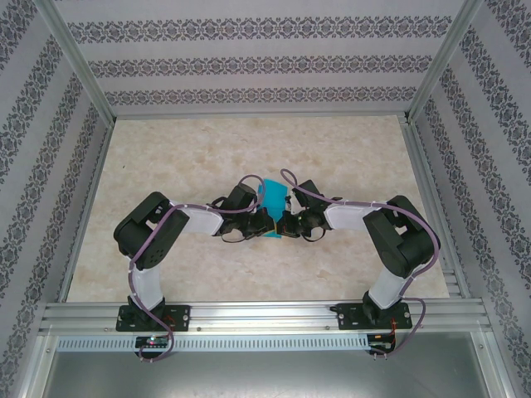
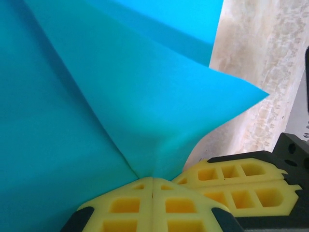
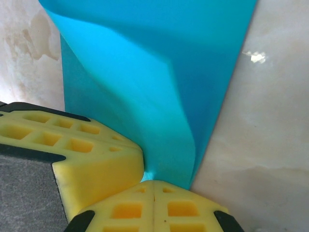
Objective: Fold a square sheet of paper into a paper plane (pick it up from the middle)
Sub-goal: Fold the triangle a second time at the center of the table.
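Note:
The square sheet of paper (image 1: 272, 199) is cyan-blue, creased and folded, and lies on the table at the middle, its near part pinched in the two grippers. My left gripper (image 1: 259, 224) and right gripper (image 1: 283, 225) meet tip to tip at its lower edge. In the left wrist view the paper (image 2: 96, 96) runs into my left gripper (image 2: 152, 180), whose yellow pads are pressed shut on it, with the right gripper's pads (image 2: 241, 186) alongside. In the right wrist view my right gripper (image 3: 153, 182) is shut on the paper (image 3: 159, 72), next to a left pad (image 3: 87, 154). Whether it has the paper plane's outline I cannot tell.
The pale marbled table (image 1: 249, 149) spreads around the arms. Patterned walls (image 1: 249, 66) and metal posts (image 1: 79, 62) close in the back and sides. An aluminium rail (image 1: 265, 315) carries both arm bases at the near edge.

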`<state>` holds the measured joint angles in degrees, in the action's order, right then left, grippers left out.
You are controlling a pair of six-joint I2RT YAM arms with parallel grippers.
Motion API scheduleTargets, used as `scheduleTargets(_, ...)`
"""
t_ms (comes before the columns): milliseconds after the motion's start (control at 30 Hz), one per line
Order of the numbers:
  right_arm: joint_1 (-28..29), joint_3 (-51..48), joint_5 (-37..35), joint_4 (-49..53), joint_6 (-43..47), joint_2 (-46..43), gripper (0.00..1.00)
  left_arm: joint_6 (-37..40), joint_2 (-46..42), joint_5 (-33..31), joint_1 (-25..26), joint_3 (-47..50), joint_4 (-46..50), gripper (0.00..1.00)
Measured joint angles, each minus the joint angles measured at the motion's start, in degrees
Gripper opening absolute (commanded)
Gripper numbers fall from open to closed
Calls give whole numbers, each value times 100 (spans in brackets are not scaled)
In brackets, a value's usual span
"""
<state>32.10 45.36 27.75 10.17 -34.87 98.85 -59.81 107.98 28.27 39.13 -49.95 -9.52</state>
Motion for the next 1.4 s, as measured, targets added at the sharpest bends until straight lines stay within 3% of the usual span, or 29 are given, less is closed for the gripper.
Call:
scheduleTargets(733,0,-15,2,-39,0,0,0,-184,-46,-306,0,81,-273,0)
scheduleTargets(1200,-2,-26,-13,4,26,-2,0,-46,22,-433,-35,-278,446,0)
scheduleTargets(1400,-13,-28,-17,22,48,-2,0,199,20,-461,-319,-428,778,0)
